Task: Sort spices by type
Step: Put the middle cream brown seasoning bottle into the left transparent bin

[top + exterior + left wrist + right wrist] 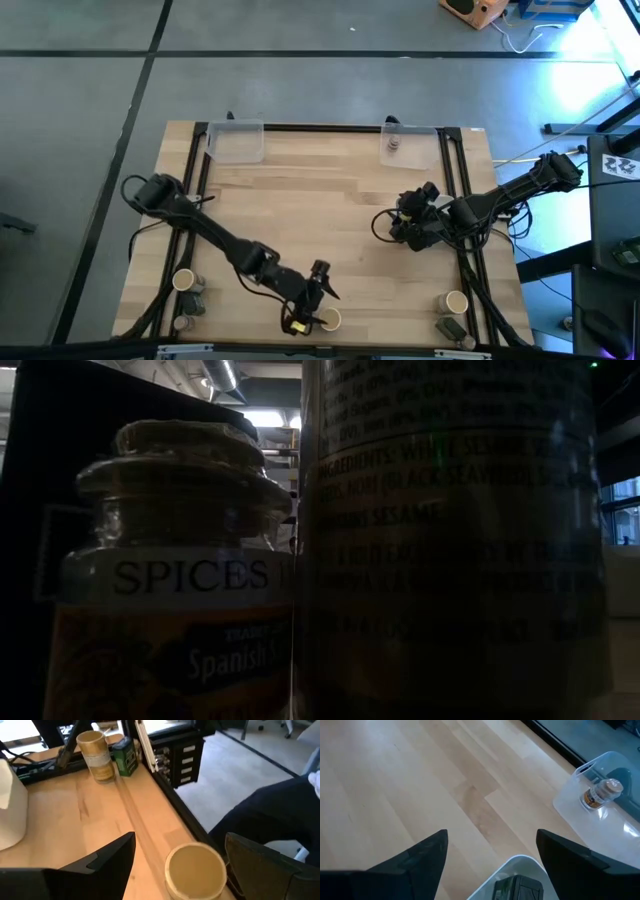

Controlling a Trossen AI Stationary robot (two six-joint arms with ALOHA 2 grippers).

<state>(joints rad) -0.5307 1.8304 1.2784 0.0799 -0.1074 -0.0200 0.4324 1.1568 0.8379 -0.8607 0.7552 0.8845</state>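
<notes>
My left gripper reaches to the table's near edge, open. A tan cylinder with a pale round top stands between its fingertips, also in the high view. My right gripper hangs open over the right half of the table. A white dish's rim shows low between its fingers, with a dark green pack in it. More spices stand at the near left and near right. One small jar sits in a clear tray. My left gripper has the tan cylinder between its fingers, coming at it on a slant from the table's left. A gap shows at one finger; whether the other finger touches it I cannot tell. My right gripper: whether its fingers touch the white dish I cannot tell.
A second clear tray stands at the far left. A small yellow tag is on my left gripper. The low view is filled by a jar marked SPICES and a dark labelled container. A white thing stands at the left wrist view's edge.
</notes>
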